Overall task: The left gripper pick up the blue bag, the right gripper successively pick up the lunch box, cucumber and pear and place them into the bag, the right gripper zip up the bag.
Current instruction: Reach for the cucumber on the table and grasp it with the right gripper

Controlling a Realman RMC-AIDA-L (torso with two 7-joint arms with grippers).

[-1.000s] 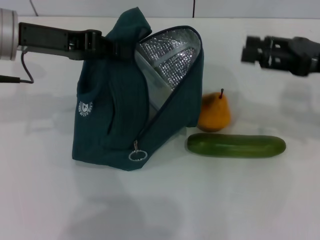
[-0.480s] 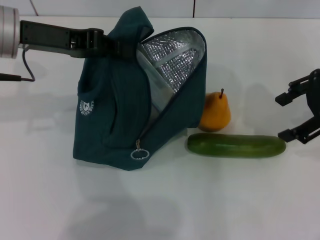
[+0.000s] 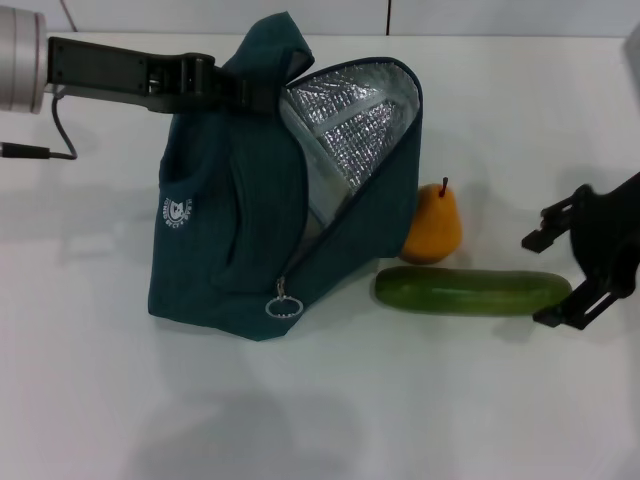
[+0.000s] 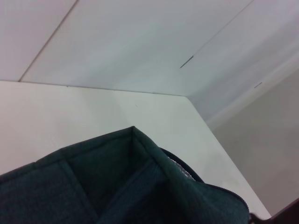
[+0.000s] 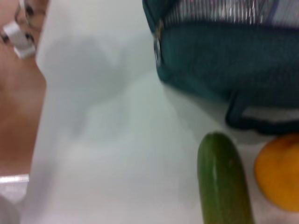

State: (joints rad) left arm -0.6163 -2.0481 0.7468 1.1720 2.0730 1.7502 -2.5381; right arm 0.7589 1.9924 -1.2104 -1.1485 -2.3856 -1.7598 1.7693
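Observation:
The blue bag [image 3: 230, 240] stands on the white table, its flap open and the silver foil lining [image 3: 345, 125] showing. My left gripper [image 3: 262, 92] is shut on the bag's top and holds it up. The bag's fabric also shows in the left wrist view [image 4: 117, 186]. The cucumber [image 3: 472, 291] lies to the right of the bag, with the pear [image 3: 432, 224] just behind it. My right gripper [image 3: 552, 275] is open at the cucumber's right end, its fingers spread around the tip. The right wrist view shows the cucumber [image 5: 224, 179], pear [image 5: 279, 172] and bag [image 5: 224, 56]. The lunch box is not in view.
The metal ring zipper pull [image 3: 283, 305] hangs at the bag's lower front. The white table [image 3: 330, 410] stretches in front of the bag. A black cable [image 3: 55, 135] runs by the left arm.
My right gripper has come down from high at the back right to the cucumber's right end. The bag has shifted slightly to the right in my left gripper.

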